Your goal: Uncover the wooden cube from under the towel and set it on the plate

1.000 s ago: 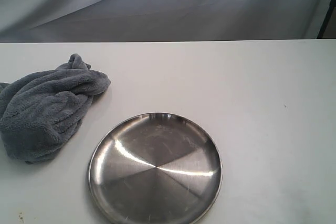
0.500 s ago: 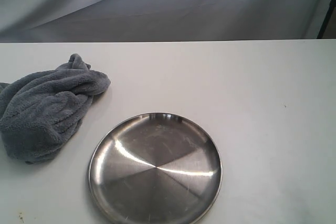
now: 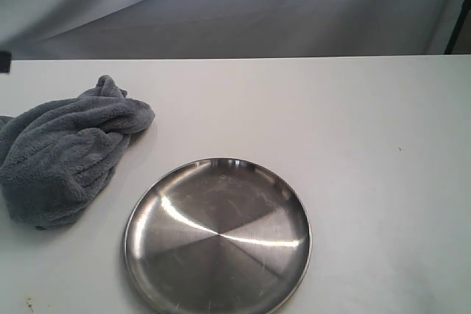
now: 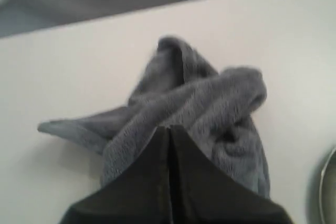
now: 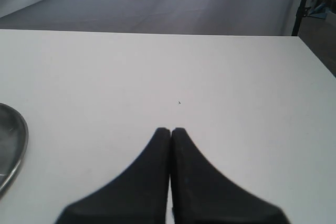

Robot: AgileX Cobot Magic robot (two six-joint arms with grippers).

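The blue-grey fleece towel (image 3: 62, 156) lies bunched in thick folds at the left of the white table. No wooden cube shows in any view. The steel plate (image 3: 218, 237) sits near the front, right of the towel, with nothing on it. In the left wrist view my left gripper (image 4: 169, 128) is shut, its black fingertips pressed together above the towel (image 4: 210, 103). A small dark piece at the exterior view's left edge (image 3: 4, 61) looks like part of the left arm. My right gripper (image 5: 170, 130) is shut over bare table, with the plate's rim (image 5: 18, 145) off to one side.
The white table (image 3: 368, 152) stretches wide to the right of the plate. A grey cloth backdrop (image 3: 235, 5) hangs behind the table's far edge. A dark stand (image 5: 302, 3) rises past the table's far corner in the right wrist view.
A small dark piece has come into the exterior view at the left edge, above the towel. The towel and the plate have not moved.
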